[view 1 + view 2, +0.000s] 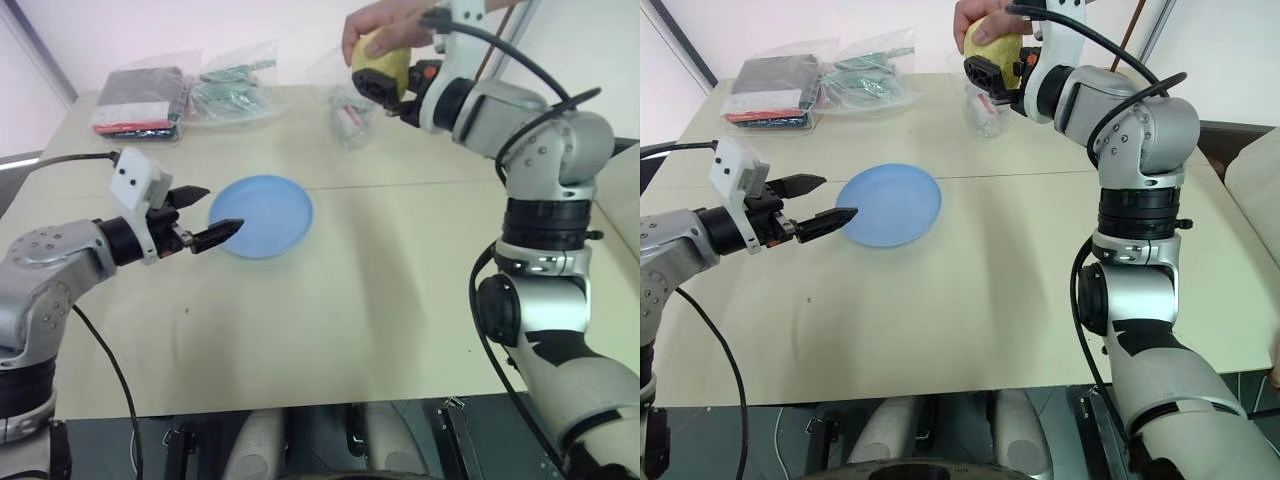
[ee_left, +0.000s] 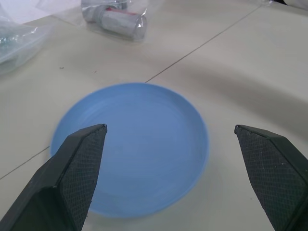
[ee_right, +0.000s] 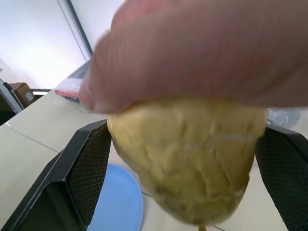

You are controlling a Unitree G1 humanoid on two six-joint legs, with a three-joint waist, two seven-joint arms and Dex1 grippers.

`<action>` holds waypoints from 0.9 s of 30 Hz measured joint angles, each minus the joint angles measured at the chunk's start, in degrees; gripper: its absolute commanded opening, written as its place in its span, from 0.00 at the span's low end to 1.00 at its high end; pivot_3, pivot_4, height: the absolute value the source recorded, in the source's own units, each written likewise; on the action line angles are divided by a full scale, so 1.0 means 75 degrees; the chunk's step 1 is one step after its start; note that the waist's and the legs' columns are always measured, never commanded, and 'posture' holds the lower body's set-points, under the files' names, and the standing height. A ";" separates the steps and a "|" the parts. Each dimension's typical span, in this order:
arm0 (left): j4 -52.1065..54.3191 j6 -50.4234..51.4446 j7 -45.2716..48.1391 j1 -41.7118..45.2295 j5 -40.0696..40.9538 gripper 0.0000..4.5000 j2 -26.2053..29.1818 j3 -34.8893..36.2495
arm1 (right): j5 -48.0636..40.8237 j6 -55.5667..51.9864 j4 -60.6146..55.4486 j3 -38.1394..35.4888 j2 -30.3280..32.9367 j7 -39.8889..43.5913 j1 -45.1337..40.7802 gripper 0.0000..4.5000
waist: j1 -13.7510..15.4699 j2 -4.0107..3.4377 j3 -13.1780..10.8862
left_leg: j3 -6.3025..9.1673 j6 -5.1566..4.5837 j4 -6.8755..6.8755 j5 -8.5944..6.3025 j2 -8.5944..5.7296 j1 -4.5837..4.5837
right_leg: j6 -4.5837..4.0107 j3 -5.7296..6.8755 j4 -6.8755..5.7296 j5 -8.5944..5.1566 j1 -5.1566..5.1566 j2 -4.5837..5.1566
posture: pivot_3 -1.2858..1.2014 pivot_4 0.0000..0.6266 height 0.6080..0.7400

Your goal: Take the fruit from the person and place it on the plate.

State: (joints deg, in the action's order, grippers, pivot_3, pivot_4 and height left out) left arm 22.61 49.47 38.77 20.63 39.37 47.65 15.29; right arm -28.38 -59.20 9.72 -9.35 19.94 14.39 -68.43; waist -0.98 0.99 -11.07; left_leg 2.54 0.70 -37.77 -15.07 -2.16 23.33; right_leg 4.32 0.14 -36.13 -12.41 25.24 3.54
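- The left gripper (image 1: 205, 217) hovers at left of centre in the head views, well above the table (image 1: 400, 300), its black fingers spread wide and holding nothing, tips at the near-left edge of the plate (image 1: 262, 215).
- The light-blue plate lies flat and bare, centre-left on the pale tabletop; the left wrist view frames it between the two open fingertips (image 2: 82, 163).
- At the top of the frame, the right gripper (image 1: 995, 72) is raised above the far side of the table, its fingers spread wide on either side of the fruit (image 1: 992, 45).
- The pale yellow, lumpy fruit is held from above by the person's hand (image 1: 385, 28), fingers curled over its top.
- Clear plastic bags (image 1: 235, 85) of items lie at upper left, a smaller bag (image 1: 345, 115) below the fruit.
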 measured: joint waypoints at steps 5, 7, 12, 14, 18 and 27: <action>-0.0002 -0.0002 -0.0003 0.0053 -0.0003 1.00 -0.0020 -0.0003 | 0.0040 0.0098 0.0093 0.0012 -0.0078 0.0016 -0.0006 0.75 | 0.0000 0.0000 0.0000 | 0.0000 0.0000 0.0001 0.0000 0.0000 0.0000 | 0.0000 0.0000 0.0000 0.0000 0.0001 0.0000 | 0.52 0.24 1.00; -0.0003 -0.0002 -0.0004 0.0055 -0.0004 1.00 -0.0043 -0.0003 | 0.0080 0.0120 0.0094 0.0012 -0.0111 0.0016 -0.0006 0.73 | 0.0001 0.0000 0.0000 | 0.0000 0.0000 0.0001 0.0000 0.0000 0.0000 | 0.0000 0.0000 0.0000 0.0000 0.0001 0.0000 | 0.52 0.24 1.00; -0.0003 -0.0002 -0.0016 0.0057 -0.0004 1.00 -0.0052 -0.0024 | 0.0087 0.0120 0.0096 0.0013 -0.0129 0.0017 -0.0006 0.73 | 0.0000 0.0000 0.0000 | 0.0000 0.0000 0.0002 0.0000 0.0000 0.0000 | 0.0000 0.0000 0.0000 0.0000 0.0001 0.0000 | 0.52 0.24 1.00; -0.0003 -0.0002 -0.0018 0.0061 -0.0004 1.00 -0.0052 -0.0045 | 0.0088 0.0120 0.0096 0.0012 -0.0131 0.0018 -0.0006 0.73 | 0.0000 0.0000 0.0000 | 0.0000 0.0000 0.0002 0.0000 0.0000 0.0000 | 0.0000 -0.0001 0.0000 0.0000 0.0002 0.0000 | 0.52 0.24 1.00; -0.0003 -0.0002 -0.0029 0.0071 -0.0004 1.00 -0.0053 -0.0057 | 0.0087 0.0107 0.0097 0.0012 -0.0163 0.0016 -0.0004 0.73 | -0.0001 -0.0001 0.0000 | 0.0000 0.0000 0.0003 0.0000 0.0000 0.0000 | 0.0000 -0.0001 0.0000 0.0000 0.0003 0.0000 | 0.52 0.24 1.00; -0.0010 -0.0002 -0.0038 0.0258 -0.0006 1.00 -0.0083 -0.0087 | 0.0086 0.0104 0.0094 0.0012 -0.0190 0.0019 -0.0004 0.73 | -0.0001 -0.0001 0.0000 | 0.0000 0.0000 0.0004 0.0000 0.0000 0.0001 | 0.0000 -0.0001 0.0000 0.0000 0.0004 0.0000 | 0.52 0.24 1.00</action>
State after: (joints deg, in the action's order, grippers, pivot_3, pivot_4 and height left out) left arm 22.53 49.46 38.48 22.57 39.32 47.02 14.64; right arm -27.73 -58.42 10.42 -9.26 18.51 14.53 -68.46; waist -0.99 0.99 -11.07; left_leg 2.53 0.70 -37.74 -15.07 -2.17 23.33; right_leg 4.32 0.13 -36.13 -12.41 25.26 3.54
